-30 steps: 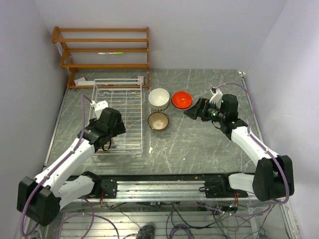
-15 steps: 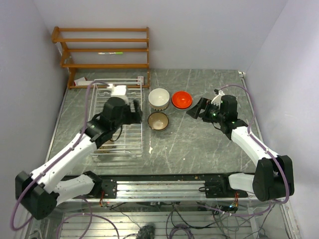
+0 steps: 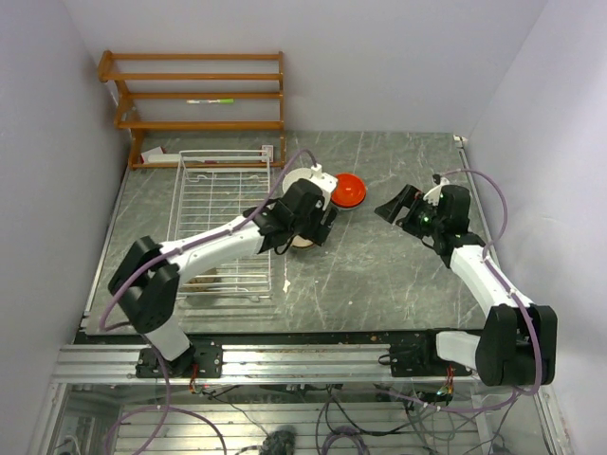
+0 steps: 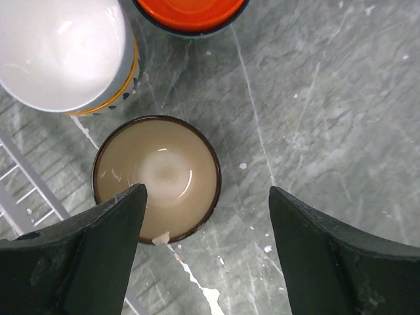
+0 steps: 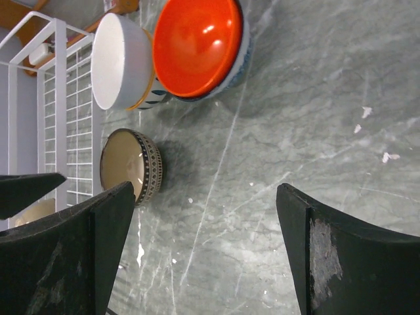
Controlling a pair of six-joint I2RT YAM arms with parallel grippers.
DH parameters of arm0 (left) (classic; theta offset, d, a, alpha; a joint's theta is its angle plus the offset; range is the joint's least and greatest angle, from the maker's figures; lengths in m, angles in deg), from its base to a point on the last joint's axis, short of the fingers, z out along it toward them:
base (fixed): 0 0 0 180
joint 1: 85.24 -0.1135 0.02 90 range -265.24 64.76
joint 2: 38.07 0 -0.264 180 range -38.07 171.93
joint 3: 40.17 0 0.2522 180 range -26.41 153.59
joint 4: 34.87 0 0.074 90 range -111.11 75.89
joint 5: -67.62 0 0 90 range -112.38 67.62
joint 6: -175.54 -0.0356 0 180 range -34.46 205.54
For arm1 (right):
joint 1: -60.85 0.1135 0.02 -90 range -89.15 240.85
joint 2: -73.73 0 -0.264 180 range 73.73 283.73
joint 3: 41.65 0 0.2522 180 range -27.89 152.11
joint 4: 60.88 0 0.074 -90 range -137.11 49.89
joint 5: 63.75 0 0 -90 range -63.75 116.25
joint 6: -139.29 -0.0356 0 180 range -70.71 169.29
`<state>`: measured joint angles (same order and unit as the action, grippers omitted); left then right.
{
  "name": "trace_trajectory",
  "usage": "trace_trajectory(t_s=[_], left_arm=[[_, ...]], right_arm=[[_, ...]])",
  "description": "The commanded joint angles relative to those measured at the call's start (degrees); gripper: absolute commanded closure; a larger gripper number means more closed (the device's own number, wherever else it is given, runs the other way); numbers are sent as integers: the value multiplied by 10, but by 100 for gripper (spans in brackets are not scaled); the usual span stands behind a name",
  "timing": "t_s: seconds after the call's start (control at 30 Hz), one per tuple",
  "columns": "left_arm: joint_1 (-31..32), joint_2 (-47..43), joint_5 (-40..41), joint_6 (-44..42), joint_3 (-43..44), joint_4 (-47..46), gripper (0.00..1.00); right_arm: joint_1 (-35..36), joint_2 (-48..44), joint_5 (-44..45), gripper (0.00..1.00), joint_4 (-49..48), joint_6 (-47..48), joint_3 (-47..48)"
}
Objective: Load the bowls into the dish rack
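The orange bowl and white bowl run off the left wrist view's top edge (only parts show).

Shows the left gripper stretched past the white wire dish rack and poised over a mostly hidden tan bowl, just beside a cream-white bowl and an orange-red bowl, with the right gripper near, facing them.
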<state>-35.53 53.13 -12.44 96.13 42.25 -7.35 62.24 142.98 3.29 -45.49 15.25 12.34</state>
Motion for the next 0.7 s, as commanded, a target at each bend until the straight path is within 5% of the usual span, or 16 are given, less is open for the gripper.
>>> trace_trajectory(t_s=[0.0, 0.53, 0.67], left_arm=[[9, 50, -8, -42, 29, -30, 15], [46, 185, 75, -30, 56, -56, 29], [47, 195, 88, -32, 60, -60, 52]], right_arm=[[-25, -8, -39, 11, -3, -3, -18], [-44, 15, -64, 13, -16, 9, -22], [-45, 19, -67, 14, -19, 8, -24]])
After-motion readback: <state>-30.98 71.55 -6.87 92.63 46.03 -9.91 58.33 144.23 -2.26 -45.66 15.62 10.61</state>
